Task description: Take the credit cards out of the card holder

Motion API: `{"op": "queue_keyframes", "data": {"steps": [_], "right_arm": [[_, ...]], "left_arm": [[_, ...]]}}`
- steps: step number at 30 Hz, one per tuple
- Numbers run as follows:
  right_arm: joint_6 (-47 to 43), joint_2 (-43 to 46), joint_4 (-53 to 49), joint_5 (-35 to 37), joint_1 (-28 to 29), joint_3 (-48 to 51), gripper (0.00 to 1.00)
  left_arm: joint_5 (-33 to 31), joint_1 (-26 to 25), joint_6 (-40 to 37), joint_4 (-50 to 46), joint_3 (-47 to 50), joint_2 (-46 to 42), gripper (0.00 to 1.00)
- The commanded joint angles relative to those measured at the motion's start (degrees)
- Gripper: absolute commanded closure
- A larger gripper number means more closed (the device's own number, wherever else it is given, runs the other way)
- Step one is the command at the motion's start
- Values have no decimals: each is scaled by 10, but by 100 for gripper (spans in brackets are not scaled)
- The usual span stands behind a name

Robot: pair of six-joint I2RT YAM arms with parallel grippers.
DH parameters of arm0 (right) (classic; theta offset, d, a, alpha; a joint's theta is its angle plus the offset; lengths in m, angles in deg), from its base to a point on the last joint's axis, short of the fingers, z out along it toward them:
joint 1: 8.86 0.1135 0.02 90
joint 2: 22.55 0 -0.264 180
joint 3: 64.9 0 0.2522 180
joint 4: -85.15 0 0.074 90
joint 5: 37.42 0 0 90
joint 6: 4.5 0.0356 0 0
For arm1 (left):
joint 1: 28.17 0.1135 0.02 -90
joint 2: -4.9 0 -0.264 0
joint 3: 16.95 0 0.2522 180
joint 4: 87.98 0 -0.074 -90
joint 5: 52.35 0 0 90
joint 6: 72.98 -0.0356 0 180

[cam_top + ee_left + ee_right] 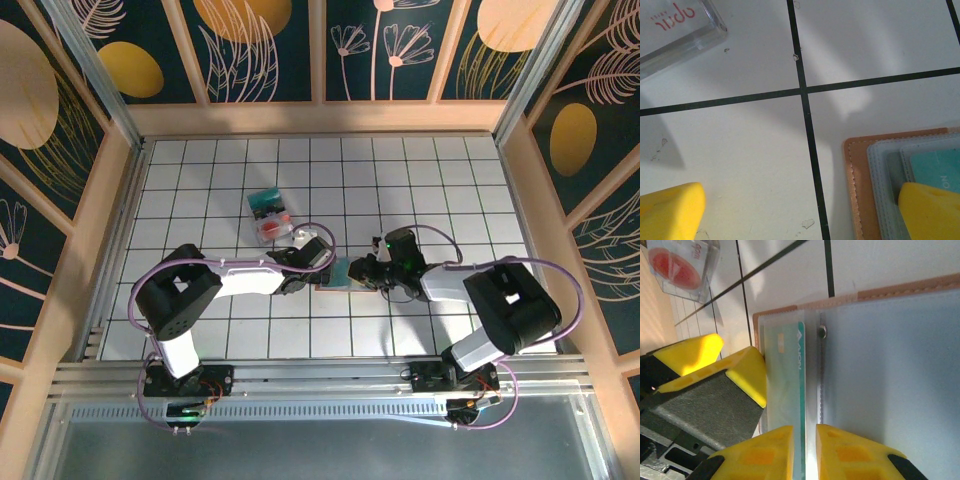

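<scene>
At mid-table, between the two grippers, the holder (336, 272) lies open and flat on the white gridded table (200, 180), blue-grey inside up, tan rim showing round the edge. L gripper (308, 268) sits at its left side, R gripper (364, 272) at its right. L wrist view: L gripper (800, 215) fingers stand wide apart, w/ nothing but table and the holder (857, 190) corner between them. One yellow fingertip (670, 212) is over bare tile, the other (930, 210) overlaps the holder corner; contact not determinable. A teal card (940, 167) sits in the holder's pocket, just beside that fingertip. R wrist view: R gripper (804, 455) fingers stand close together, narrow gap only. The card (785, 375) edge and the pocket seam line up w/ that gap; whether the fingers pinch the card cannot be told. Card lies under a translucent pocket at one end of the holder (890, 365), w/ a small stud (822, 331) beside its top corner. An L gripper fingertip (747, 372) sits at the holder's edge, just beside the card. A clear case (270, 215) w/ red contents lies apart, back and left of the holder; same case (682, 265) at top left of R wrist view, and its corner (675, 30), red lettering, in L wrist view.
</scene>
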Motion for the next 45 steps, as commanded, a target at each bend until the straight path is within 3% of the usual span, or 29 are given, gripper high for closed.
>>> {"op": "queue_keyframes", "data": {"steps": [1,11,18,45], "right_arm": [[4,-14,20,-10,6,-9,81],[-6,5,-5,1,4,-10,92],[-19,31,-36,12,-15,-6,92],[-15,54,-1,-19,-56,29,91]], "left_arm": [[20,0,-6,-73,21,28,1],[19,-1,-5,-74,23,26,1],[14,0,-4,-77,23,27,1],[15,0,-4,-75,29,29,1]]}}
